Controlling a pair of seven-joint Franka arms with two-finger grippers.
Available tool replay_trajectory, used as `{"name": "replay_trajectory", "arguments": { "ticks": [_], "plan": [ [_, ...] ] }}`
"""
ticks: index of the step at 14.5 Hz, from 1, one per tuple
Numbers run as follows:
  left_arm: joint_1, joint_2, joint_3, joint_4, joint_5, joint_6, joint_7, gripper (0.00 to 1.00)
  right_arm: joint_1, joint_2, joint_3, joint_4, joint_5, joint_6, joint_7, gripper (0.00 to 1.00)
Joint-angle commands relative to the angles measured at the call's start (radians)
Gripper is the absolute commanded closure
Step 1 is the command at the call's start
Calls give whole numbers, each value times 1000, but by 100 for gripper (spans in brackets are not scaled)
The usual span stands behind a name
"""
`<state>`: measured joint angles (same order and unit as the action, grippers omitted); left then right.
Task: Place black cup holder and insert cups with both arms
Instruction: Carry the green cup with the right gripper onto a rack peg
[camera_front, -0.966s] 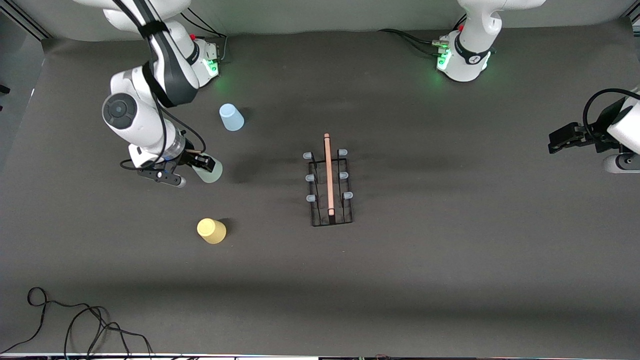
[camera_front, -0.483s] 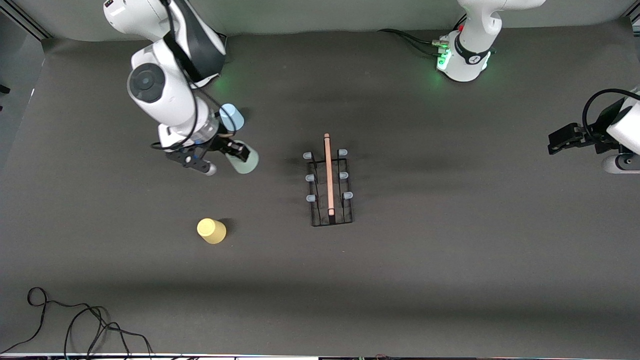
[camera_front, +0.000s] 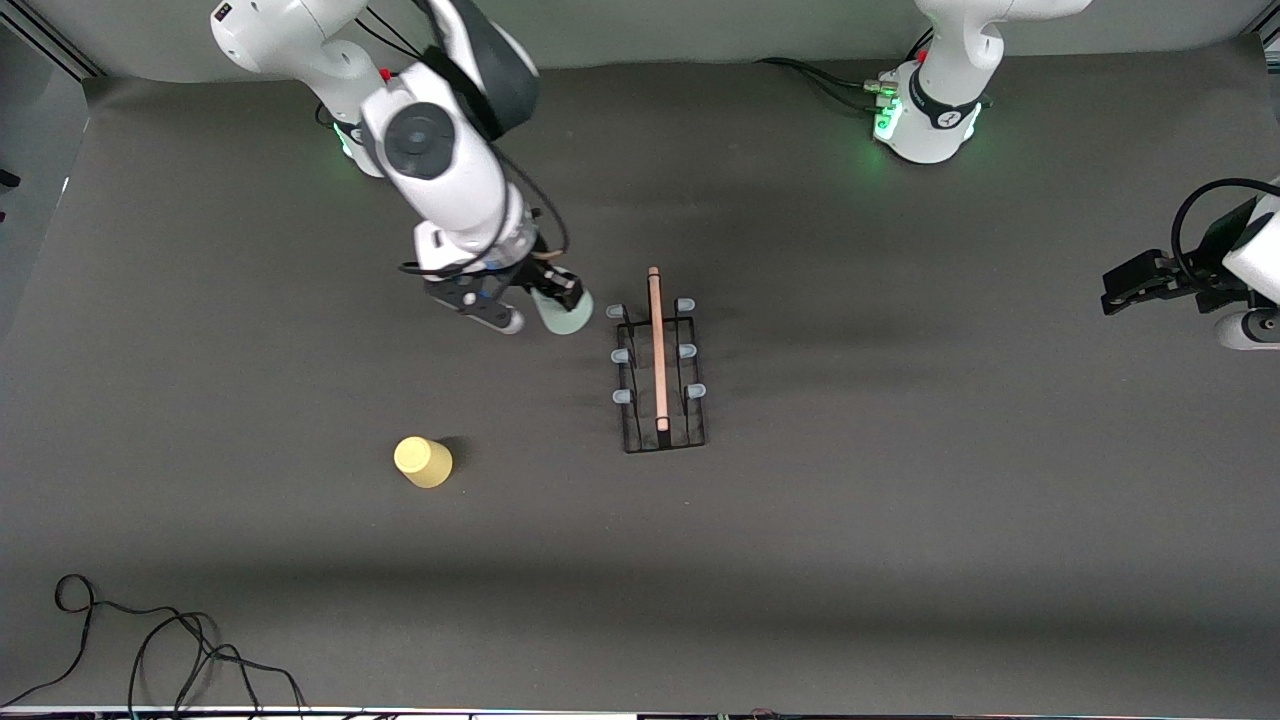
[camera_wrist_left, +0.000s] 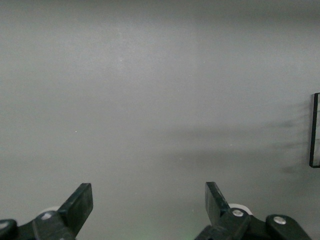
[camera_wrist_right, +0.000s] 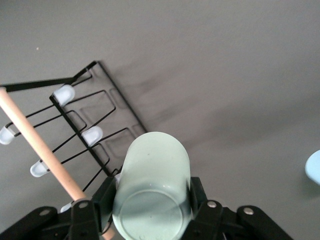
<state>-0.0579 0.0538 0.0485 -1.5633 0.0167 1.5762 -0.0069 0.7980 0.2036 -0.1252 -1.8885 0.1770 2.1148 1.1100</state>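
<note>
Right gripper (camera_wrist_right: 150, 200) fingers (camera_wrist_right: 197, 192) pinch the pale green cup (camera_front: 565, 313) by its sides, up in the air just beside the black cup holder (camera_front: 658, 368) at its peg end toward the robot bases. The holder stands mid-desk (camera_front: 900, 520), wooden rod (camera_front: 656, 345) along its length. Yellow cup (camera_front: 423, 461) sits on the desk well apart from the fingers, nearer the front camera. Light blue cup (camera_wrist_right: 314, 172) edge shows in the right wrist view. Left gripper (camera_wrist_left: 149, 202) waits at its end of the desk, fingers (camera_wrist_left: 80, 202) spread, nothing between.

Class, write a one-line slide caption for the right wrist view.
Right pincer shut on the pale green cup, carried beside the black cup holder.
</note>
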Motion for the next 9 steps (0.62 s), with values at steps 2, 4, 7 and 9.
{"name": "replay_trajectory", "arguments": {
  "ticks": [2,4,7,9],
  "plan": [
    [1,-19,8,-20,-18,12,18,0,61,92,-11,81,18,-4,71,95],
    [1,-20,8,-18,-23,12,18,0,64,99,-10,82,18,14,77,95],
    [1,-17,8,-20,-24,13,18,0,92,120,-11,82,16,51,105,89],
    [1,-17,8,-18,-23,13,18,0,92,137,-11,86,13,65,114,38]
  ]
}}
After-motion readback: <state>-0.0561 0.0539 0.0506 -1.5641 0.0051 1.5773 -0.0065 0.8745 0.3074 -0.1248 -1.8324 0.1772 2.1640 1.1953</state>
